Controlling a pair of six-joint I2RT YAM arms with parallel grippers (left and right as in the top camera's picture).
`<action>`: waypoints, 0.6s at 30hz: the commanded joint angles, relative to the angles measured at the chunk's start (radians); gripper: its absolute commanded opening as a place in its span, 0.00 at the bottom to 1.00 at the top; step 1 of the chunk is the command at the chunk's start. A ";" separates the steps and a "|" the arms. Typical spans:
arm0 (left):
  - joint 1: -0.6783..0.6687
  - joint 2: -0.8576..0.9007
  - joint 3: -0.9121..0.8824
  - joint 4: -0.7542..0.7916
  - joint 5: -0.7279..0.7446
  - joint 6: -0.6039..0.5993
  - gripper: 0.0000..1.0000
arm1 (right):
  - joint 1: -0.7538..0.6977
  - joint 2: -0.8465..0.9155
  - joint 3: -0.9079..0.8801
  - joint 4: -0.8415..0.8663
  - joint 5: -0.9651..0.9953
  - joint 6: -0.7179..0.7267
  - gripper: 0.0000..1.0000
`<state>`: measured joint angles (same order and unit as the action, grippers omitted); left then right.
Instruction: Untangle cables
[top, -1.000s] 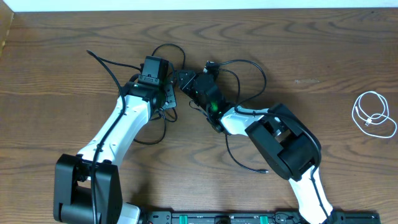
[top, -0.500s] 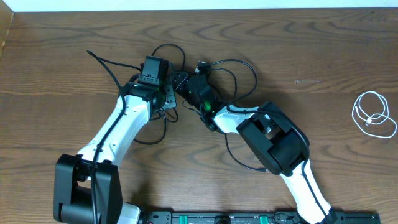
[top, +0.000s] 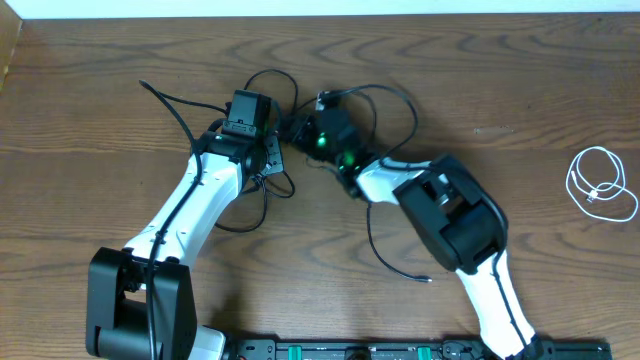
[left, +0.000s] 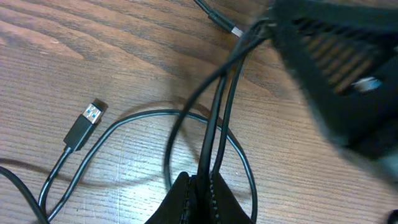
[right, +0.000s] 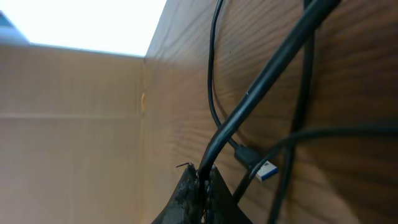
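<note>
1. Overhead: thin black cables (top: 385, 100) lie tangled mid-way across the brown wooden surface (top: 520, 80). The left hand (top: 272, 152) and right hand (top: 298, 130) meet at the knot, just beside each other, likely so each takes a different strand. The short white coiled cable (top: 600, 185) sits well apart at the right, clear of the tangle.
2. Left wrist: left hand (left: 199, 193) is pinched together on black strands rising from it. A black USB plug (left: 86, 123) lies loose on the surface. This looks like the anchor side.
3. Right wrist: right hand (right: 200, 186) is clamped on one black strand, with a blue-tipped plug (right: 258, 168) near it. This is probably the pulling side.
</note>
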<state>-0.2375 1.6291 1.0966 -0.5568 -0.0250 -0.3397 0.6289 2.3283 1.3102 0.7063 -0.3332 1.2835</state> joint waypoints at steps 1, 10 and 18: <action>0.005 0.010 0.005 0.001 -0.002 0.006 0.08 | -0.069 -0.014 0.014 -0.008 -0.271 -0.032 0.01; 0.005 0.010 0.005 0.001 -0.002 0.006 0.08 | -0.174 -0.056 0.012 -0.322 -0.432 -0.201 0.01; 0.005 0.010 0.005 0.004 -0.002 0.005 0.08 | -0.211 -0.270 0.012 -0.822 -0.189 -0.575 0.01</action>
<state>-0.2375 1.6291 1.0966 -0.5571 -0.0208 -0.3397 0.4366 2.1822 1.3182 -0.0212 -0.6369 0.9337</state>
